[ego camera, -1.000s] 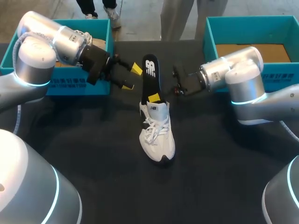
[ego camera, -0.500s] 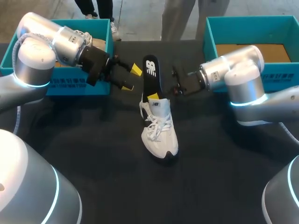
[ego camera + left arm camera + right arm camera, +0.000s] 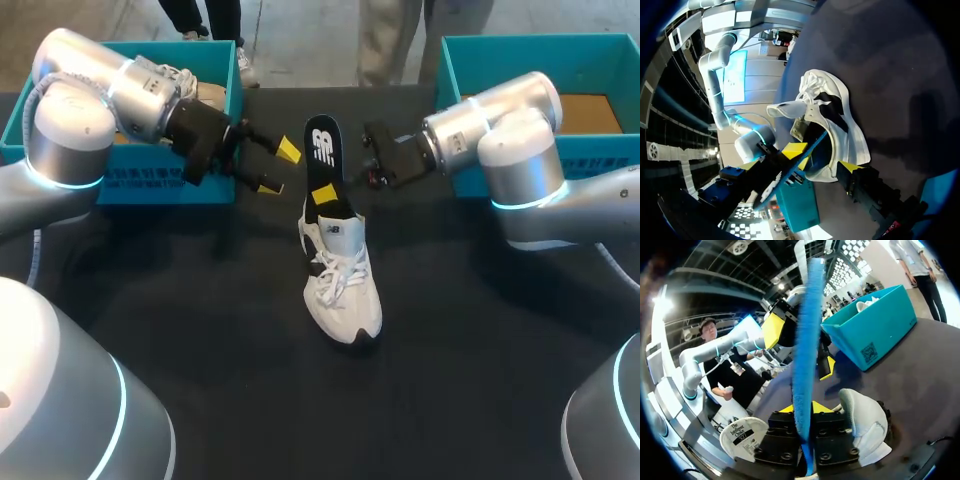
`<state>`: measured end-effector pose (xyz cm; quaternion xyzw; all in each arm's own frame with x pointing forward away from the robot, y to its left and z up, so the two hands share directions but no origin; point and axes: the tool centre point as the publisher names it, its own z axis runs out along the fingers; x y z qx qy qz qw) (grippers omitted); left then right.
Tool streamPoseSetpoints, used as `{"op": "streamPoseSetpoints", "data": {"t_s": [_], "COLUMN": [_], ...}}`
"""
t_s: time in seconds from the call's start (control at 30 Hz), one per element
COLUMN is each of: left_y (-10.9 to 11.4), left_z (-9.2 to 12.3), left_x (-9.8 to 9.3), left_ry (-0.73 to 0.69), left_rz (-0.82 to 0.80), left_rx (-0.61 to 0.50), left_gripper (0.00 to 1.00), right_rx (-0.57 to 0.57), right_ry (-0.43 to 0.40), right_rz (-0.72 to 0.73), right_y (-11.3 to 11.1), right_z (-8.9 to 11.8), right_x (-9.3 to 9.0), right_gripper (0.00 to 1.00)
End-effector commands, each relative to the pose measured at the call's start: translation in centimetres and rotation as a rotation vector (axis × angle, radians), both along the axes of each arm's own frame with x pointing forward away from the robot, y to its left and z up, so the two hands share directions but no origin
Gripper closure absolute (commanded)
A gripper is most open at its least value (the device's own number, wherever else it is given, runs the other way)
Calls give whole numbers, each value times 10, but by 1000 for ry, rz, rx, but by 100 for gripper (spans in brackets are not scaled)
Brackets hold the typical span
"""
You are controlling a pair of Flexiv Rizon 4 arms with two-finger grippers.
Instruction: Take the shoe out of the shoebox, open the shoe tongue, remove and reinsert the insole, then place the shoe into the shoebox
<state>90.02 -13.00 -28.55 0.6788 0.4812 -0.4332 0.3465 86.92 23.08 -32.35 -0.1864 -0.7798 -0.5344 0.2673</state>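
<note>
A white shoe (image 3: 342,290) lies mid-table with its toe toward me. A black insole (image 3: 322,150) with a blue underside stands upright out of its heel. My right gripper (image 3: 324,195) comes in from the right and is shut on the insole's lower part. In the right wrist view the blue insole edge (image 3: 802,340) runs up from between the fingers (image 3: 807,407), with the shoe's heel (image 3: 862,420) beside them. My left gripper (image 3: 279,168) hangs open just left of the insole without touching it. Its wrist view shows the shoe (image 3: 840,115) ahead of its spread tips (image 3: 822,159).
A teal box (image 3: 120,182) stands at the back left behind my left arm, with something white inside. A second teal box (image 3: 600,150) is at the back right behind my right arm. The dark table (image 3: 330,400) spreads out in front of the shoe.
My right gripper has moved slightly toward the table's back with the insole, and its yellow tip sits higher on it. The shoe's toe has shifted a little to the right. The left arm has barely moved.
</note>
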Motion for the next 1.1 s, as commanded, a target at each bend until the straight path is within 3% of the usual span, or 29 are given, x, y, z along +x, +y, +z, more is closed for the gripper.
{"op": "streamPoseSetpoints", "data": {"t_s": [0.03,0.43,0.67,0.8,0.9,1.1], "left_y": [1,-2,-3,-2,-1,1], "left_z": [1,0,-2,-1,-1,-2], "left_x": [-1,-2,-4,-4,-5,-7], "left_ry": [-2,0,2,0,-2,-1], "left_rz": [-1,-6,-12,-10,-7,-1], "left_rx": [2,1,0,-1,-3,-5], "left_gripper": [0,0,0,0,0,0], "right_rx": [-8,-44,-52,-58,-64,-62], "right_ry": [20,106,100,75,57,36], "right_rz": [28,57,27,18,16,2], "right_y": [2,2,0,-2,-2,-6], "right_z": [-3,-20,-19,-12,-7,-2], "right_x": [5,-22,-24,-21,-18,-14], "right_gripper": [100,100,100,73,66,65]}}
